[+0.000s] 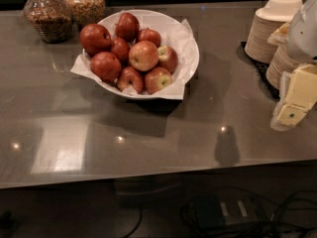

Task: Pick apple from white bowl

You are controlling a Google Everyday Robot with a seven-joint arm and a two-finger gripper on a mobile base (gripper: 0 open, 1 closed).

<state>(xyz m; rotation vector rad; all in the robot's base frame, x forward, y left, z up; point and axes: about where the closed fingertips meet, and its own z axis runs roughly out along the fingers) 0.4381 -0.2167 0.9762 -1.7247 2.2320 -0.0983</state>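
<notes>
I logged the counter (148, 133), with the white bowl (195, 58) toward its far-left corner. The gripper (295, 99) hung over the right edge, spread fully open. The apple (143, 55), topmost at the bowl's centre, lay well to the gripper's left and slightly farther back.

The bowl (194, 58) sits on the desk (148, 143), left of centre and toward the back. The apple (143, 55) lies atop the middle of the heap in it, with other apples (105, 66) around it. Two jars (46, 14) stand behind it to the left. Stacks of paper bowls (270, 31) stand at the back right. The pincer (292, 103) hangs just before them at the right edge, well apart from the bowl.
</notes>
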